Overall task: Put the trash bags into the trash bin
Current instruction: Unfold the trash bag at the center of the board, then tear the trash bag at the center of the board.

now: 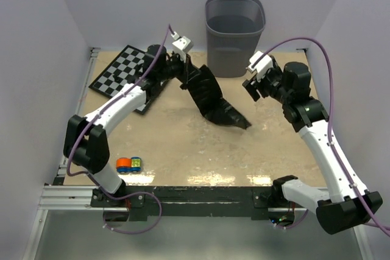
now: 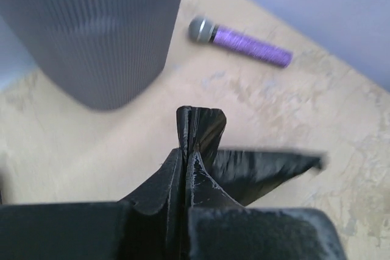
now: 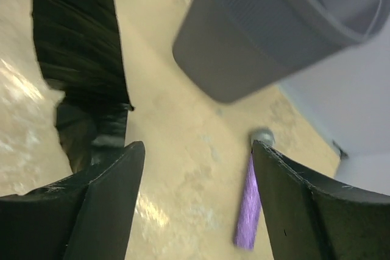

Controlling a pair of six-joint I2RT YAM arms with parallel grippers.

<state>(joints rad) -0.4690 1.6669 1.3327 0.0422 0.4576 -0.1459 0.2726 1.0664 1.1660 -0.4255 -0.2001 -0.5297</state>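
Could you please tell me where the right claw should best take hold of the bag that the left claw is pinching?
Grip the loose lower end of the bag, coming from the right. The left claw pinches its top, so the pleated strip slopes down to the table with its narrow tail pointing towards the open right claw. Closing across that tail probably suits best.

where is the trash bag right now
In the top view the trash bag hangs from the shut left gripper, just front-left of the trash bin, its lower end reaching down to the table.
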